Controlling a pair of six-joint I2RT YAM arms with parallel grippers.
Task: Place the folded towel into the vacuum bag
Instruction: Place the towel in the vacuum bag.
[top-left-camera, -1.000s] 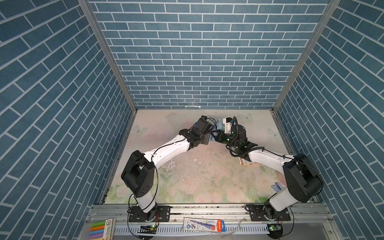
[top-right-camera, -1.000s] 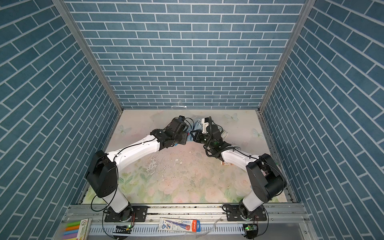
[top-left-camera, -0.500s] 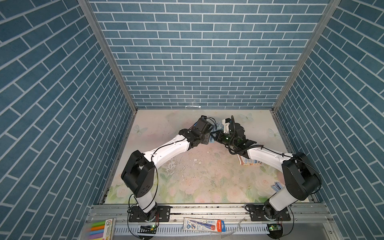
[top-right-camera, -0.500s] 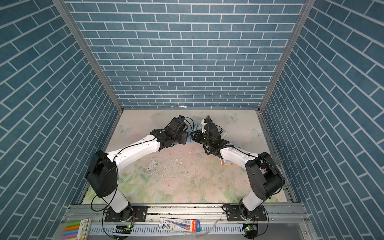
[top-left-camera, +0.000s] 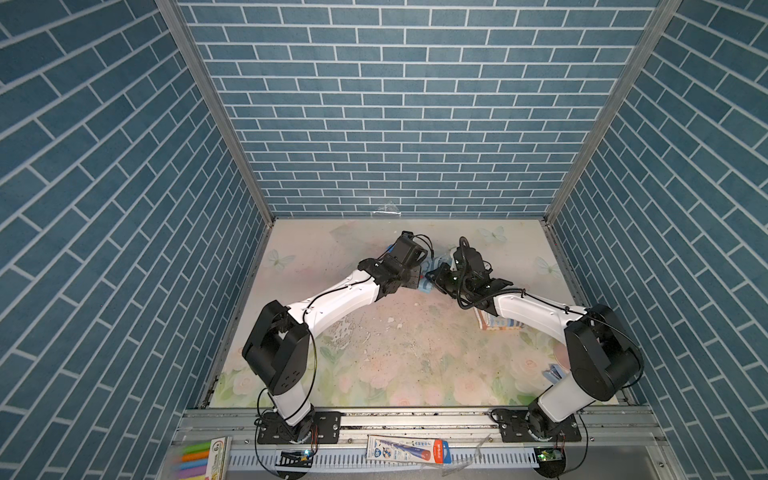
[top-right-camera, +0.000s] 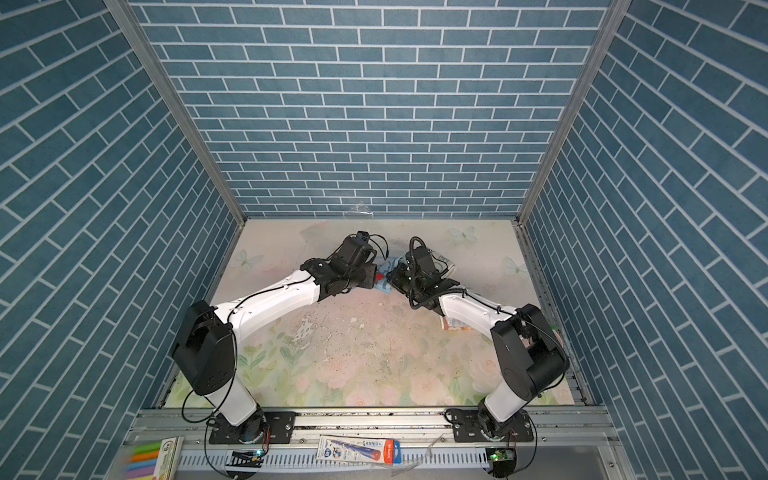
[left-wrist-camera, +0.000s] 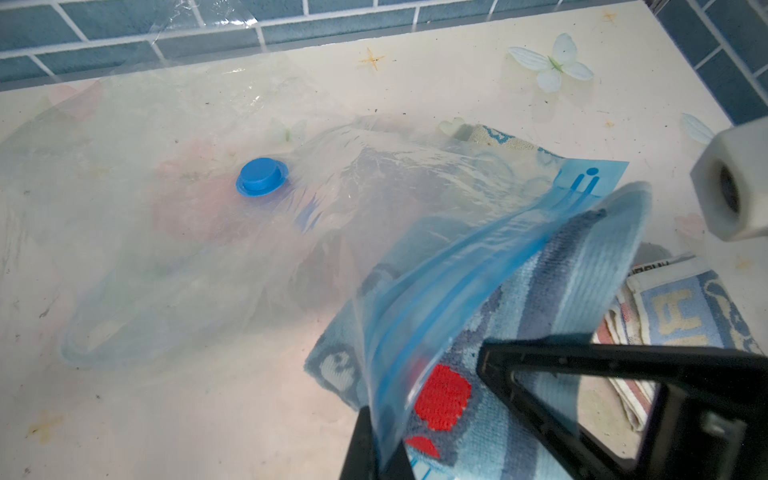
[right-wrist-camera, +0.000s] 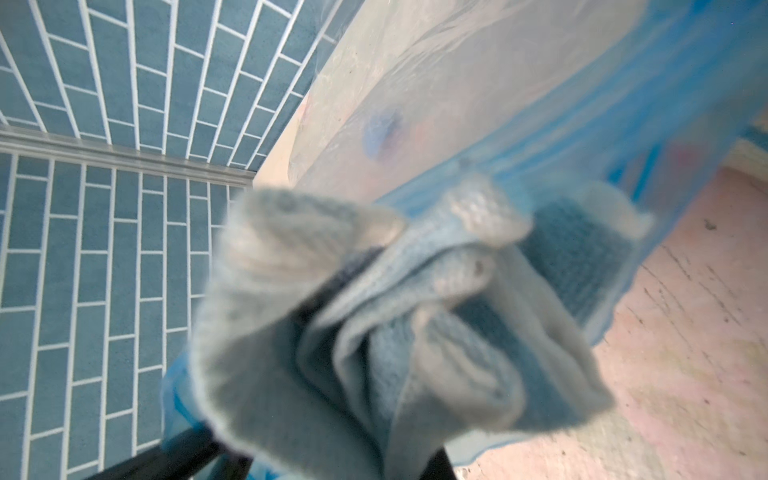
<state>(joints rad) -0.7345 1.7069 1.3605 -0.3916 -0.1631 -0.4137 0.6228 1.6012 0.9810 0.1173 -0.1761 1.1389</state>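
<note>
The vacuum bag (left-wrist-camera: 187, 232) lies flat and clear on the table, with its round blue valve cap (left-wrist-camera: 262, 176) facing up. My left gripper (left-wrist-camera: 380, 449) is shut on the bag's blue zip strip (left-wrist-camera: 478, 274) and holds that edge lifted. The folded towel (right-wrist-camera: 374, 311), light blue with red patches, is bunched in my right gripper (right-wrist-camera: 332, 457), which is shut on it. The towel (left-wrist-camera: 561, 282) sits at the bag's mouth, partly under the raised strip. In both top views the left gripper (top-left-camera: 417, 276) and the right gripper (top-left-camera: 436, 276) meet at mid table, close together.
Another folded towel (top-left-camera: 494, 324) lies on the table under my right forearm. A small blue object (top-left-camera: 552, 372) rests near the right arm's base. Blue brick walls close in three sides. A pen package (top-left-camera: 409, 449) and markers (top-left-camera: 195, 457) lie on the front rail.
My right gripper has moved down with the towel and turned, still close to the left gripper and the bag's mouth. The left arm has stayed in place.
</note>
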